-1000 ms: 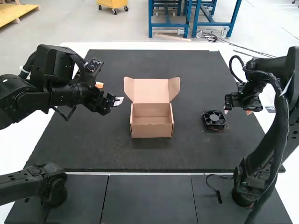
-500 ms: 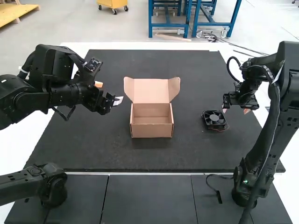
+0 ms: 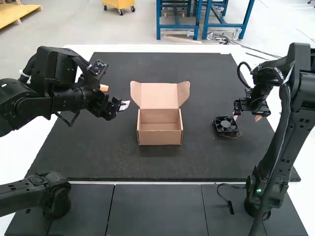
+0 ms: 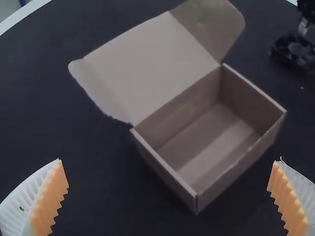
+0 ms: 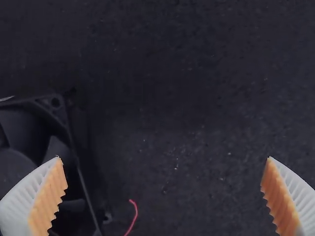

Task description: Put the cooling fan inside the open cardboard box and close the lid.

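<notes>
Right gripper point(image 3: 246, 114) has edged closer, hovering spread beside the cooling fan point(image 3: 226, 126).

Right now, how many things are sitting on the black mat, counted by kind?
Cardboard box: 1
Cooling fan: 1
Total: 2

No text, number or sign can be read. The cardboard box point(image 3: 159, 133) has plain brown walls and flaps. The cooling fan point(image 3: 226, 126) is too small and dark for any label on its hub to be made out.
</notes>
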Motion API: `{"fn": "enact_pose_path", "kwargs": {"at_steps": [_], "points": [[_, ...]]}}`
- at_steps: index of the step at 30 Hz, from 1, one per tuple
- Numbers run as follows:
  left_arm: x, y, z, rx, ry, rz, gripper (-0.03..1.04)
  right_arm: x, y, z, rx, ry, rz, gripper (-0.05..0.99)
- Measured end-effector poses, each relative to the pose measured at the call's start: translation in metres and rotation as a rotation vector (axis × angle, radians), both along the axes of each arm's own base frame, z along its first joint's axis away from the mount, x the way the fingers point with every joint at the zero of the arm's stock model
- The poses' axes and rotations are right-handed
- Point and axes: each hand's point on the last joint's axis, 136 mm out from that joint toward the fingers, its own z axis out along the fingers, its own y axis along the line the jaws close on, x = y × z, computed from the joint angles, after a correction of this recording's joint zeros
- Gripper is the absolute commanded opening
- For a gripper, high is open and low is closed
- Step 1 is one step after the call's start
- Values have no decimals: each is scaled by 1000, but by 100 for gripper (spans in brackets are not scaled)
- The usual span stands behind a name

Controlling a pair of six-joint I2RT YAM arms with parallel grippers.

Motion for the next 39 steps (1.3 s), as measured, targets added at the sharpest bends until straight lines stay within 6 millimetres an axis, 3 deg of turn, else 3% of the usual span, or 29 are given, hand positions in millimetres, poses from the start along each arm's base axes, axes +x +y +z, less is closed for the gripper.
{"fn": "enact_pose_path", "kwargs": {"at_steps": [18,29,36,39], "points": [[1,0,1,5,-9,-3,96,-9,8,-10,38,62,7,90],[3,2,13,-11,-32,8,96,-10,12,-25,48,103,7,87],[5,4,15,-12,-35,16,96,-9,12,-26,54,106,1,50],[5,4,15,-12,-36,16,96,-12,17,-26,74,118,5,44]]}}
